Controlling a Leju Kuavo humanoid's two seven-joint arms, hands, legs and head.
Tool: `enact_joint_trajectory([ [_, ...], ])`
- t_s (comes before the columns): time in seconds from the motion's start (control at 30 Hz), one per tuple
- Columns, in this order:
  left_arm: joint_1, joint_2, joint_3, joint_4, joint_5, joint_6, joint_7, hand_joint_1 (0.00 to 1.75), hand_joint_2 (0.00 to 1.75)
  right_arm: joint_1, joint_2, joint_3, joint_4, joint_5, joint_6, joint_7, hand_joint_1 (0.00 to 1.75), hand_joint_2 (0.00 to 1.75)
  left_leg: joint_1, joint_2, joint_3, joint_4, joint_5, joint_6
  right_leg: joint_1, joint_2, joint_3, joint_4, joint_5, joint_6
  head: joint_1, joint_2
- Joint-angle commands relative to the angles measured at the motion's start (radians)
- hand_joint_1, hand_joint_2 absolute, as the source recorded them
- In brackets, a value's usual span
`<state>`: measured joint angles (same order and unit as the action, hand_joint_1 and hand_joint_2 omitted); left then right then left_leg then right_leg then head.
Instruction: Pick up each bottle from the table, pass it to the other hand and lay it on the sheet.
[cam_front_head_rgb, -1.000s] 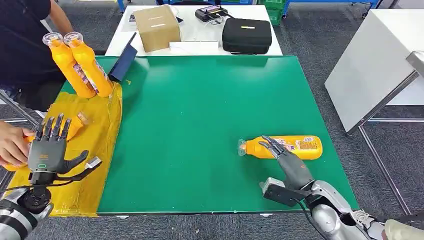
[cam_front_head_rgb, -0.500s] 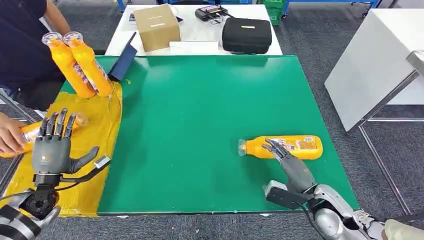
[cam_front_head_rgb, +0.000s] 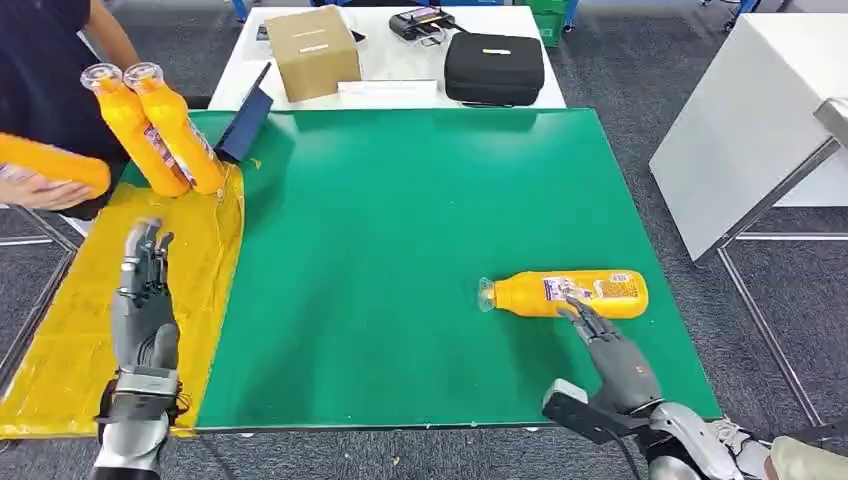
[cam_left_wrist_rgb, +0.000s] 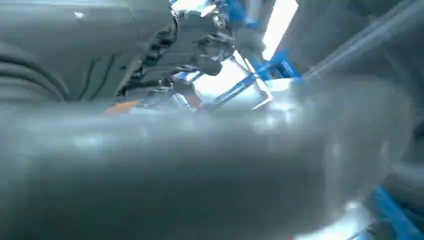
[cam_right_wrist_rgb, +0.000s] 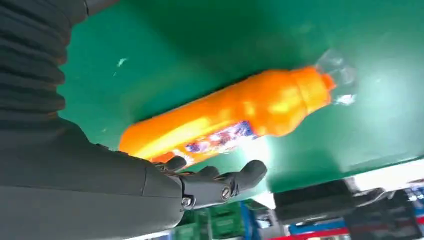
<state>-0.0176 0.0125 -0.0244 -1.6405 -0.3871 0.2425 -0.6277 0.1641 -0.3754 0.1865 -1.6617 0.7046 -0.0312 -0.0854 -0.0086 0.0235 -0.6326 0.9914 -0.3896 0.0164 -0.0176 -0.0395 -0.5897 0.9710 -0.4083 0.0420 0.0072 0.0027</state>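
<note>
Closest to me, at the near edge of the green worktop (cam_front_head_rgb: 400, 250), my right hand (cam_front_head_rgb: 612, 350) sits by the near right corner with its fingers (cam_right_wrist_rgb: 220, 181) stretched out and apart, holding nothing; the fingertips reach up to the near side of the lying bottle (cam_front_head_rgb: 565, 294), and I cannot tell from either view whether they actually touch it. That bottle is orange with a clear cap, flat on the green surface toward the right edge, its cap pointing left and its label facing up. Over on the near left, my left hand (cam_front_head_rgb: 145, 305) is raised edge-on above the yellow sheet (cam_front_head_rgb: 70, 350), fingers straight and empty; its wrist camera is too blurred to add anything. The sheet runs along the left edge of the worktop. At its far end, two more orange bottles (cam_front_head_rgb: 155, 125) stand side by side, leaning, near the far left corner. Just left of them a person's hand (cam_front_head_rgb: 45, 190) holds another orange bottle (cam_front_head_rgb: 50, 163) off the worktop's left edge. Beyond the far edge, a white table (cam_front_head_rgb: 390, 95) carries a cardboard box (cam_front_head_rgb: 312, 52) and a black case (cam_front_head_rgb: 494, 70).
</note>
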Motion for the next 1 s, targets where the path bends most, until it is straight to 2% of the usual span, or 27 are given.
enact_joint_trajectory([
  [0.03,0.059,-0.116,0.053,-0.102,0.105,-0.117,0.116,0.00,1.75,0.073,0.027,-0.171,-0.056,0.010,0.033,0.020,0.00,1.75,0.001,-0.006,0.004,0.001,-0.002,-0.001,0.001,-0.001,0.006,0.000,-0.003,-0.002,0.001,0.000],
  [0.3,0.051,-0.124,0.063,-0.082,0.121,-0.142,0.112,0.00,1.75,0.080,-0.007,-0.244,-0.074,0.024,0.053,0.033,0.00,1.75,0.002,-0.007,0.005,0.001,-0.003,-0.001,0.001,0.001,0.008,0.000,-0.003,-0.002,0.000,0.000],
  [0.77,0.058,-0.130,0.064,-0.081,0.105,-0.132,0.104,0.00,1.75,0.063,-0.007,-0.339,-0.092,0.022,0.076,0.025,0.00,1.75,0.001,-0.005,0.004,0.000,-0.002,0.000,0.001,0.002,0.007,0.000,-0.002,-0.002,0.000,0.000],
  [1.0,0.020,-0.129,0.045,-0.043,0.107,-0.147,0.105,0.00,1.75,-0.089,-0.048,-0.270,0.096,0.068,0.138,0.055,0.00,1.75,0.002,-0.003,0.003,-0.001,0.000,0.000,0.001,0.003,0.005,-0.002,0.000,-0.001,0.000,0.000],
])
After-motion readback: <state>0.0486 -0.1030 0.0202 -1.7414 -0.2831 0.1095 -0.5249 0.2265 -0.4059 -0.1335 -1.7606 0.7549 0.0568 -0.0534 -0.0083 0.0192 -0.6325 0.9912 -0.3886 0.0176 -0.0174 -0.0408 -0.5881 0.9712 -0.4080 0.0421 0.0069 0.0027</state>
